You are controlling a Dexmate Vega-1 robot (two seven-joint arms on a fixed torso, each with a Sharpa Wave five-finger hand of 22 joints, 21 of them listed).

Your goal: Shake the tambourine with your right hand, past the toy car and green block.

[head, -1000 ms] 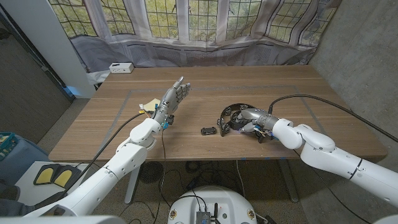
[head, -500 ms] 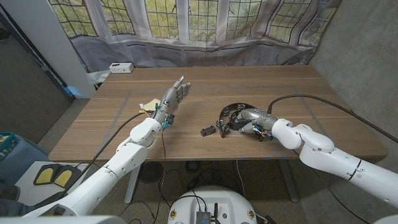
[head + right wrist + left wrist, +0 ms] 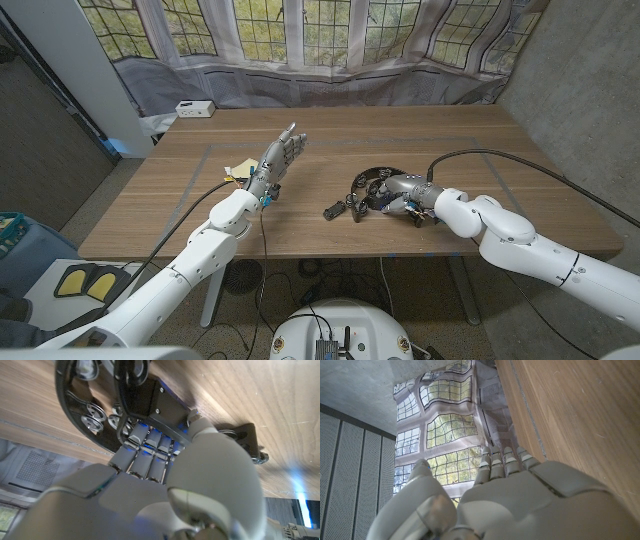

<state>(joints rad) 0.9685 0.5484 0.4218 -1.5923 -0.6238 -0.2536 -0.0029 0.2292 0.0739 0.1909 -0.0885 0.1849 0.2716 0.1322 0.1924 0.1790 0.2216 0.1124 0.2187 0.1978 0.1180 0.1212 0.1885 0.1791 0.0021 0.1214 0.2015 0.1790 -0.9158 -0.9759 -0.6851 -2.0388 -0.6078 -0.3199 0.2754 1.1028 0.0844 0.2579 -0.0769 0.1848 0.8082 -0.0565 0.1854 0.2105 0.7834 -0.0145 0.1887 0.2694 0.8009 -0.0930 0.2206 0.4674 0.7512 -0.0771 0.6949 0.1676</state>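
Just right of frame centre, the right hand is reaching into the black tambourine, fingers curling around its rim; the toy car is sitting just left.

Brown wood-grain table is showing a faint grey rectangular line on its top. Black tambourine is carrying silvery metal jingles, clearer in the right wrist view. Toy car is looking black. Right hand is showing grey metal with blue glints between its fingers; left hand is showing silver-grey, with a blue spot at the wrist. Both arms are wearing white shells. Yellow item is sitting beside the left hand. White box is sitting at the far edge. Grey curtain is printed with leaded windows and green foliage.
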